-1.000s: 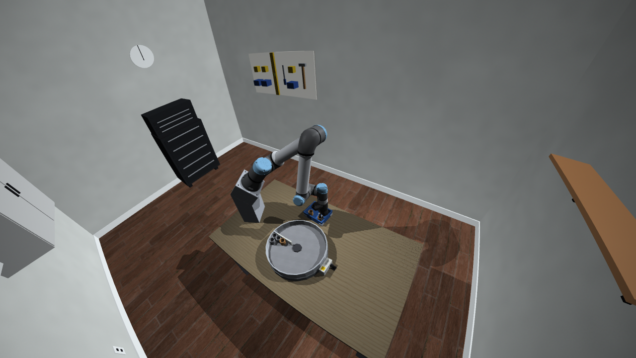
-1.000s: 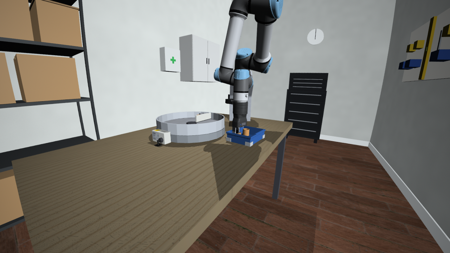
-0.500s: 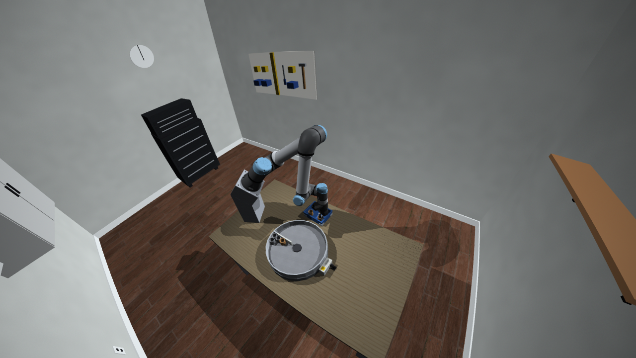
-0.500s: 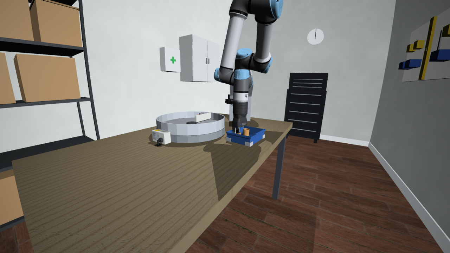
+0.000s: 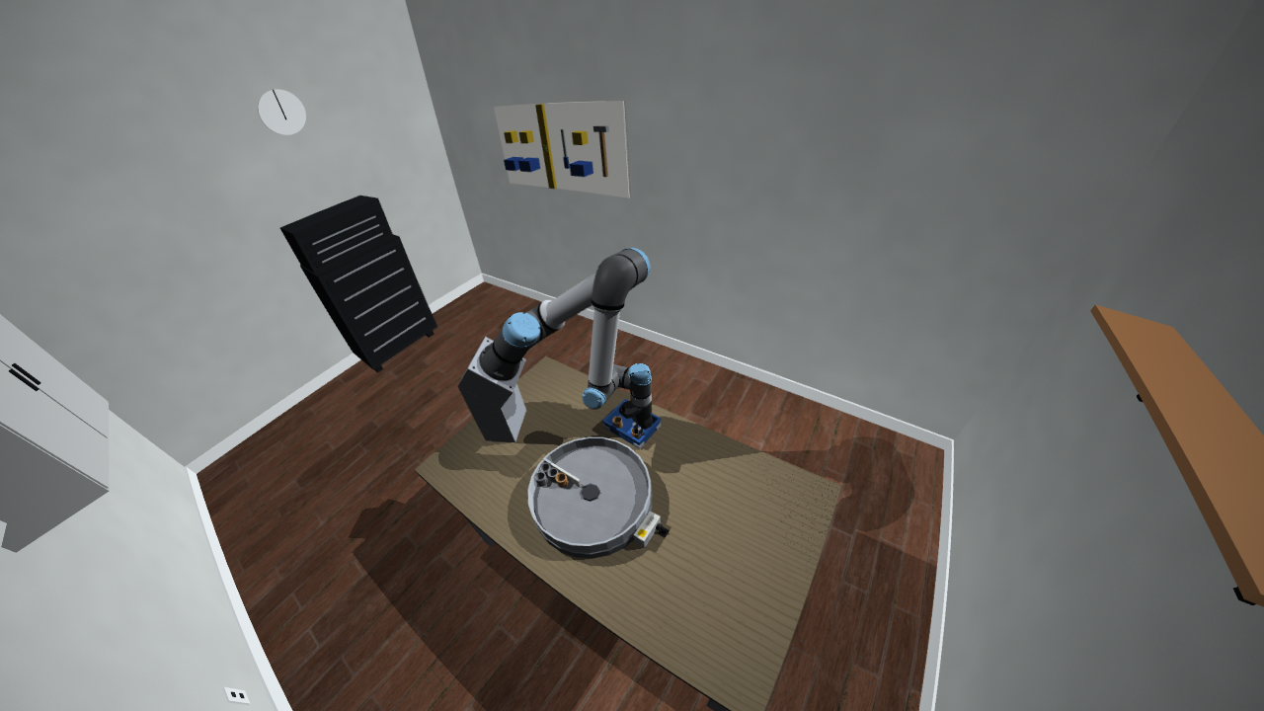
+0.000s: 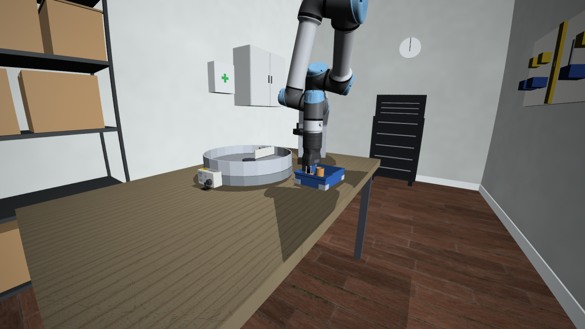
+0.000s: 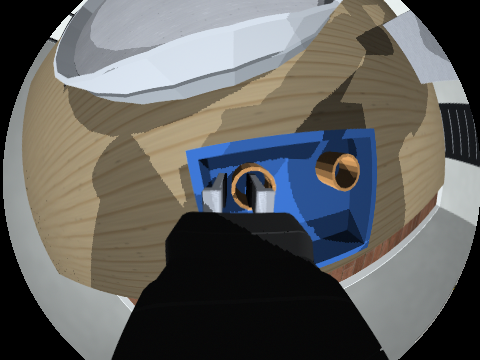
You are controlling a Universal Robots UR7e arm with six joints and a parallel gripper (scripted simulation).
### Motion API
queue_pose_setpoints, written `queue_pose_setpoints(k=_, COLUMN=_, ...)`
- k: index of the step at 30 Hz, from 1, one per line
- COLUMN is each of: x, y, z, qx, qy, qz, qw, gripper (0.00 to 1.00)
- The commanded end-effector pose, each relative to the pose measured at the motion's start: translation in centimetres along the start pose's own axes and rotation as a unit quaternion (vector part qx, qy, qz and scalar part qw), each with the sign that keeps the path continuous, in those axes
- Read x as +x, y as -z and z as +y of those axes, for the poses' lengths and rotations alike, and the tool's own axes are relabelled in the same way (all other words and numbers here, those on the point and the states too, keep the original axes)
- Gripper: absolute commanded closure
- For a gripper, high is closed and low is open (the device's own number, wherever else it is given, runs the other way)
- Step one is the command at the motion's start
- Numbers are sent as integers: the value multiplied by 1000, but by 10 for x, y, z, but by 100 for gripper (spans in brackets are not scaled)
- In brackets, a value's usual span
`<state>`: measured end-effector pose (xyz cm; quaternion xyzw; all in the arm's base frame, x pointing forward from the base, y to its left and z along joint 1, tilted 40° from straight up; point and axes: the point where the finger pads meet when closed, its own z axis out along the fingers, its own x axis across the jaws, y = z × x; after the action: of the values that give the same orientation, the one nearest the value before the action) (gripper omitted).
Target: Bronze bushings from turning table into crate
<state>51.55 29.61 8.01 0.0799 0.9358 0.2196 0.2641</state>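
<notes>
Two bronze bushings stand in the one blue crate (image 5: pixel 650 435) (image 6: pixel 312 181) (image 7: pixel 372 190), at the centre right of the wrist view. The left bushing (image 7: pixel 253 170) is at the gripper (image 5: pixel 637 427) (image 6: pixel 308 169) (image 7: pixel 236 184); the right bushing (image 6: pixel 319 172) (image 7: pixel 327 171) is apart. Both point open end up, long axes vertical. The two fingers are spread partway, pinching nothing, the right one in frame overlapping the left bushing's ring. On the turntable (image 5: pixel 609 521) (image 6: pixel 249 165) (image 7: pixel 200 62), the top view shows one bronze bushing (image 5: pixel 561 479) and three steel bushings (image 5: pixel 540 479), left of centre.
</notes>
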Motion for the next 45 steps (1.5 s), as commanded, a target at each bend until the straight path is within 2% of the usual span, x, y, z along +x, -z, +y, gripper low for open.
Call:
queue_pose_setpoints(k=1, x=0, y=0, z=0, qx=0, qy=0, qz=-1, qw=1000, gripper=53)
queue_pose_setpoints(k=6, x=0, y=6, z=0, qx=0, qy=0, qz=-1, qw=1000, gripper=53)
queue_pose_setpoints(k=45, x=0, y=18, z=0, qx=0, qy=0, qz=-1, qw=1000, gripper=53)
